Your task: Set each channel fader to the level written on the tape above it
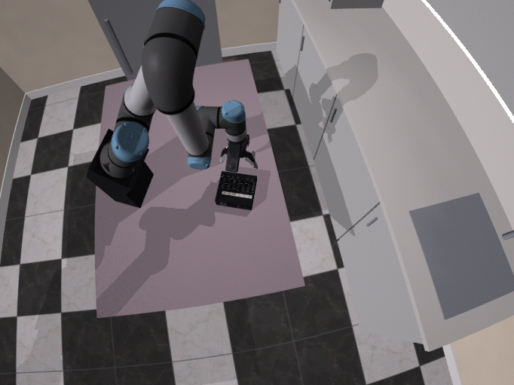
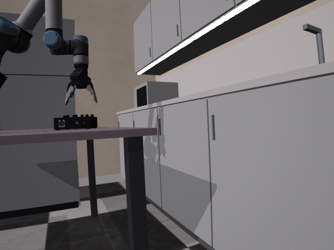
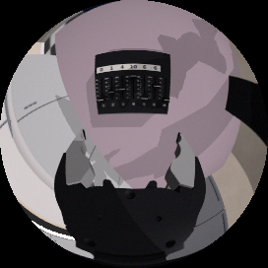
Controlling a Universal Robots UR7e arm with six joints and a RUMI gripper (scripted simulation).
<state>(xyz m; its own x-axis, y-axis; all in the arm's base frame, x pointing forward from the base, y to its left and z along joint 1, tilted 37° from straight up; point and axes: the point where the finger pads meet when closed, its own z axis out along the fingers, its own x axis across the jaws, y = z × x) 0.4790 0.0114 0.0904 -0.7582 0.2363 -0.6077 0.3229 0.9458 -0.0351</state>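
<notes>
Gripper spread wide, empty, above lighting desk | table beside cabinets, microwave

Even, moderate light. Bright strip lamp under wall cupboards glares white. Arm casts hard-edged shadows on worktop and cabinets. Wrist view circular, edges bent, dark corners; slightly soft.

Checkered floor, grey cabinets
</notes>
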